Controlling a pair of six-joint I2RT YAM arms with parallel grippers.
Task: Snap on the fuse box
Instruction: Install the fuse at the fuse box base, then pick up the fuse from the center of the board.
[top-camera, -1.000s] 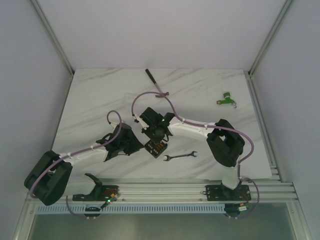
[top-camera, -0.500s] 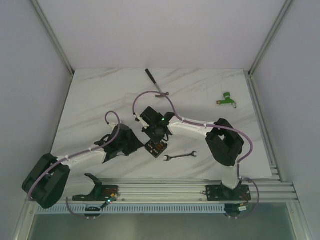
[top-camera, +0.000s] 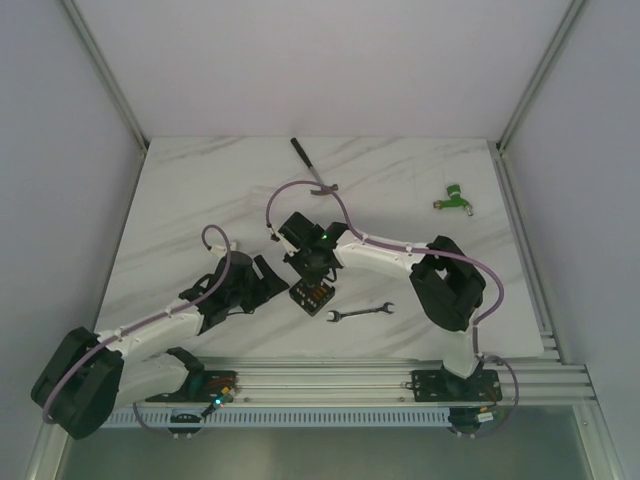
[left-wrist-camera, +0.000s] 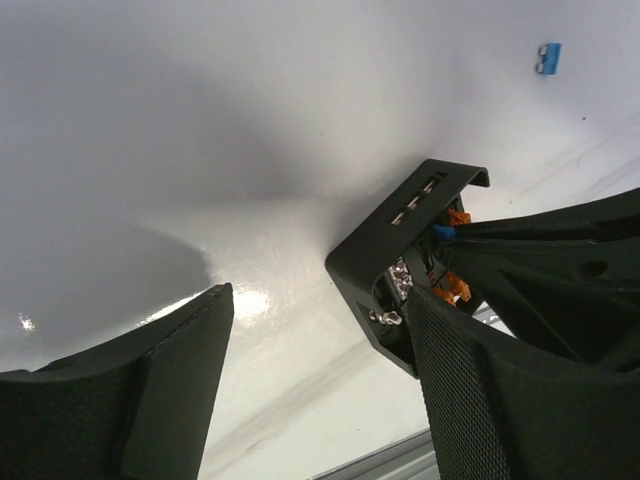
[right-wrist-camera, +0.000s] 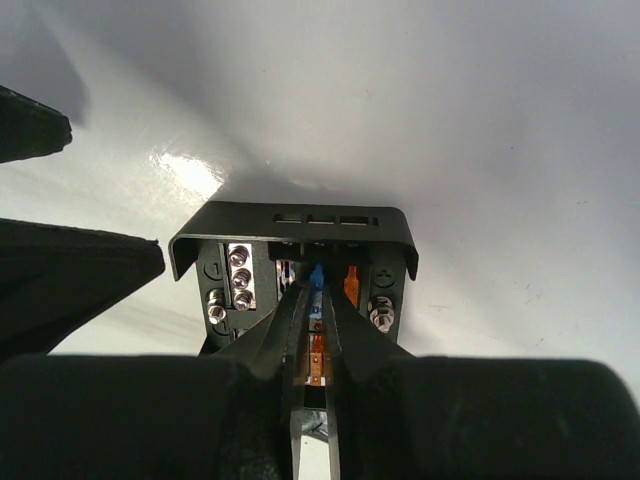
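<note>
The fuse box (top-camera: 313, 296) is a small black square box lying on the white marble table, with orange and blue fuses and silver screws inside (right-wrist-camera: 290, 265). My right gripper (right-wrist-camera: 319, 287) reaches down into it, its thin fingers shut on a blue fuse (right-wrist-camera: 319, 274) standing in the box's middle row. My left gripper (top-camera: 266, 281) stands open just left of the box, touching nothing. In the left wrist view the fuse box (left-wrist-camera: 395, 255) sits beside and partly behind the right finger (left-wrist-camera: 470, 390), outside the gap of the left gripper (left-wrist-camera: 320, 340).
A silver wrench (top-camera: 361, 313) lies right of the box. A black-handled tool (top-camera: 313, 168) and a green part (top-camera: 455, 197) lie farther back. One loose blue fuse (left-wrist-camera: 547, 57) rests on the table. The aluminium rail (top-camera: 330, 380) runs along the near edge.
My left gripper has opened wide and drawn back from the fuse box toward the left and near edge. The right gripper and the box have not moved.
</note>
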